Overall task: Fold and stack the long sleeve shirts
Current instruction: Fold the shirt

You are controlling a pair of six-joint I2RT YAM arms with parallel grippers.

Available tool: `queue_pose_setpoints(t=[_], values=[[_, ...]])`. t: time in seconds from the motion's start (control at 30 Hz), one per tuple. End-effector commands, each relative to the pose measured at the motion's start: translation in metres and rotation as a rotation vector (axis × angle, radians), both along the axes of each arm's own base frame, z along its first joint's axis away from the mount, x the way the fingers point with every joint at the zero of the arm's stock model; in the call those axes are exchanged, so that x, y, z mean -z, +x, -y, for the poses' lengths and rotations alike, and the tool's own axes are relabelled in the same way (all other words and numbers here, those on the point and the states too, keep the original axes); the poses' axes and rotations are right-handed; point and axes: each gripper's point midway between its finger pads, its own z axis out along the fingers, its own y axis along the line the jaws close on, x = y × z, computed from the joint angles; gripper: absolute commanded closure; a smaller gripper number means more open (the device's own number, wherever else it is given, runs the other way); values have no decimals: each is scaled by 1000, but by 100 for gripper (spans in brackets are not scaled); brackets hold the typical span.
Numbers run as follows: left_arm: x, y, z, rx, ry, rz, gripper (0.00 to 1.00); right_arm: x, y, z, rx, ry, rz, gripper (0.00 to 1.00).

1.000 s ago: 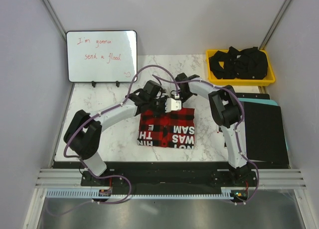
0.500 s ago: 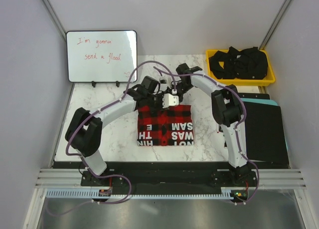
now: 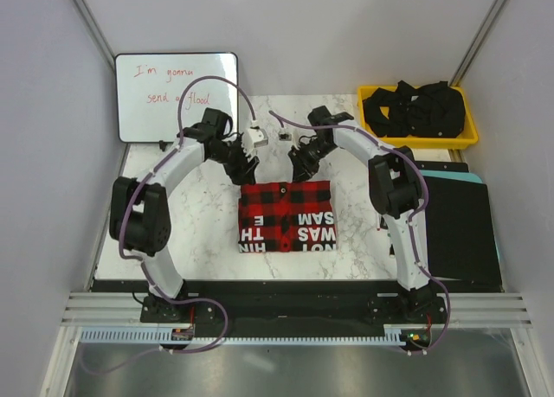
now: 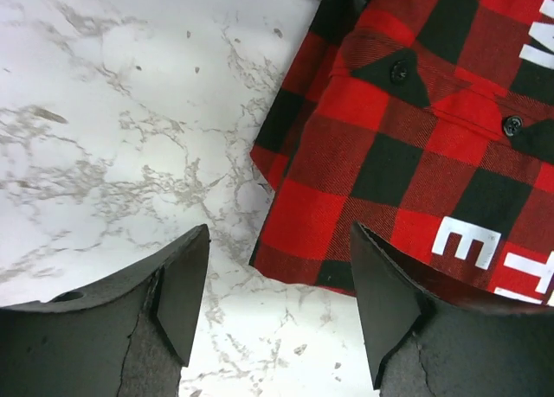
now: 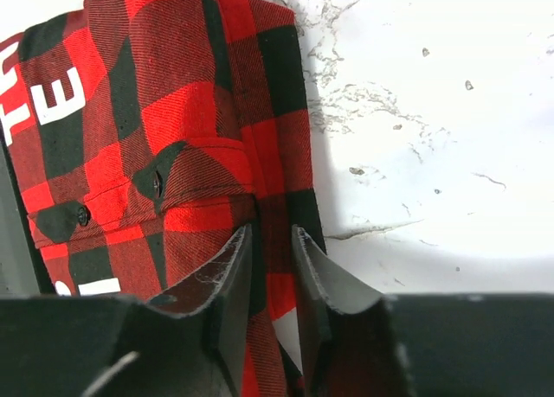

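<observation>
Marble table (image 3: 164, 241) fills the middle of the overhead view, with dark mats (image 3: 454, 233) stacked along its right side and a whiteboard (image 3: 177, 99) bearing red handwriting propped at the far left. The red-and-black flannel shirt (image 3: 288, 217) lies at the table's centre, folded into a flat rectangle, with white block lettering across its near part and a button placket running down its middle from its far edge. A yellow bin (image 3: 420, 142) at the far right corner holds a heap of black cloth (image 3: 415, 110). The left gripper (image 3: 243, 168) hovers over the marble by the shirt's far left corner, jaws spread wide and empty. The right gripper (image 3: 301, 166) hangs over the shirt's far edge, its fingers (image 5: 232, 267) a narrow slit apart, with no cloth pinched between them.
</observation>
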Motion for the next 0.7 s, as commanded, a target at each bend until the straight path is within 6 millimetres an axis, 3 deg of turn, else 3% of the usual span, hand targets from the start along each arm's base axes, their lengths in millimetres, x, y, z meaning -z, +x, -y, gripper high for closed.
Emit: queue_pose_setpoints(t=[0.0, 0.43, 0.57, 0.67], values=[[-6, -5, 17, -31, -154, -198, 27, -8, -3, -4, -6, 61, -29, 72], [38, 0, 49, 69, -176, -315, 23, -7, -14, -8, -38, 113, -63, 73], [40, -9, 55, 86, -171, -354, 37, -1, -15, -9, -39, 98, -72, 73], [35, -16, 52, 102, -165, -373, 59, 11, -22, -9, -43, 78, -98, 75]])
